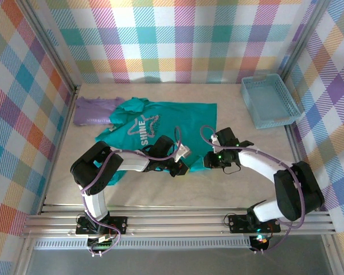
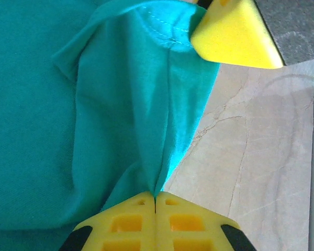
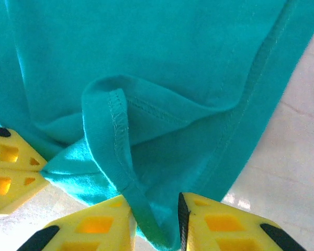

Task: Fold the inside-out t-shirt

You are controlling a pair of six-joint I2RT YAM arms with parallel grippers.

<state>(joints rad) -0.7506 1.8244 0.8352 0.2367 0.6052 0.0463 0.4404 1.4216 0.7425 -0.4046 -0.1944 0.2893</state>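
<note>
from above, the inside-out t-shirt (image 1: 155, 123) lies spread on the table (image 1: 246, 189) toward 11 o'clock, a lavender garment (image 1: 94, 112) touching it at 10 and a blue basket (image 1: 269, 100) well apart at 2. both grippers meet at its near hem.

on the left wrist, the left gripper (image 2: 155, 201) at 6 o'clock is pinched tight on a teal fold.

on the right wrist, the right gripper (image 3: 156, 214) at 6 o'clock stands narrow, the stitched hem wedged between its jaws.
</note>
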